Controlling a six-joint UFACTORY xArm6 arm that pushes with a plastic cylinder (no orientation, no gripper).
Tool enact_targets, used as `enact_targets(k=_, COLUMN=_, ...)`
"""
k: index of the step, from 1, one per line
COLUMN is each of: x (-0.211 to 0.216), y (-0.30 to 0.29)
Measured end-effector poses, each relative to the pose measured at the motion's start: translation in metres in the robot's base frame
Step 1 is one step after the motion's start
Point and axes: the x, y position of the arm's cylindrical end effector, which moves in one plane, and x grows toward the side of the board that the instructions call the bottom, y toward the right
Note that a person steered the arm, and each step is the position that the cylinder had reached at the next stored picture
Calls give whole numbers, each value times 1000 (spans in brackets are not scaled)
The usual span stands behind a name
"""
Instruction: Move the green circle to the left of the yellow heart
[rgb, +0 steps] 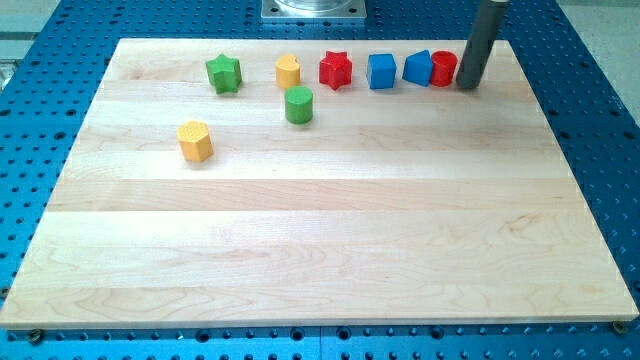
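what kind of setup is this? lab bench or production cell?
Likely a lab bench: a wooden board on a blue perforated table, small coloured blocks like the green circle and yellow heart, my tip beside the red block.

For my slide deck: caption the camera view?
My tip rests right of the red cylinder, far from the green circle below the yellow heart.

Green star (224, 73) sits up at the top left of the pale wooden worktop (320, 250). Along the top row, red star (336, 70), then blue square (381, 71) just beside it, then a blue block (417, 67) touching a red cylinder (443, 69). Lower left, a yellow hexagon (195, 141) stands alone. Blue perforated base (600, 150) surrounds it all, with a metal plate (313, 10) at top centre.
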Motion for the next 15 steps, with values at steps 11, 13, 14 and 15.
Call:
enact_targets(k=11, x=55, y=-244)
enact_targets(k=13, x=58, y=-276)
enact_targets(k=14, x=69, y=-299)
enact_targets(k=15, x=52, y=-307)
